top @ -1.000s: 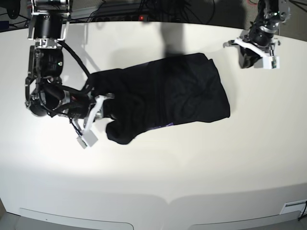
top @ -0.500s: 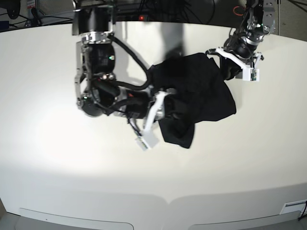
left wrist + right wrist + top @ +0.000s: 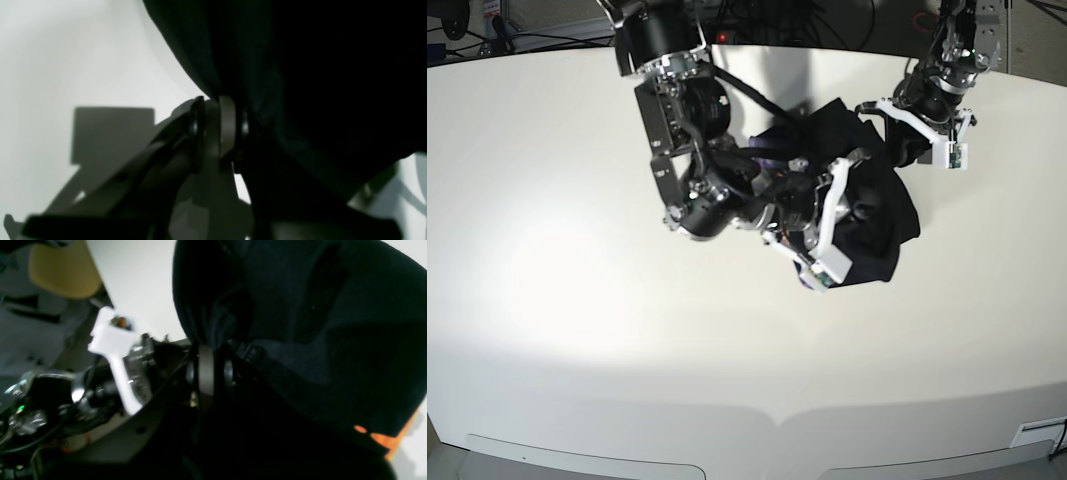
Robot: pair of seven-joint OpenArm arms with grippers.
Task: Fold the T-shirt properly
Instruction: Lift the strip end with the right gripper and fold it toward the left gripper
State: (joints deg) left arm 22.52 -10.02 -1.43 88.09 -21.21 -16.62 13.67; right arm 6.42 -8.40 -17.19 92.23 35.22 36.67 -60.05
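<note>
Cloth of the T-shirt [image 3: 882,215] is pinched in the right gripper's jaws only: right gripper [image 3: 827,225] over its middle, left gripper [image 3: 917,130] at its far edge, above the bench [image 3: 577,330].

Both arms [image 3: 689,150] are black with bundled black cables. White plastic brackets [image 3: 832,225] sit at their wrists. One joint shows a small green light [image 3: 20,407].
</note>
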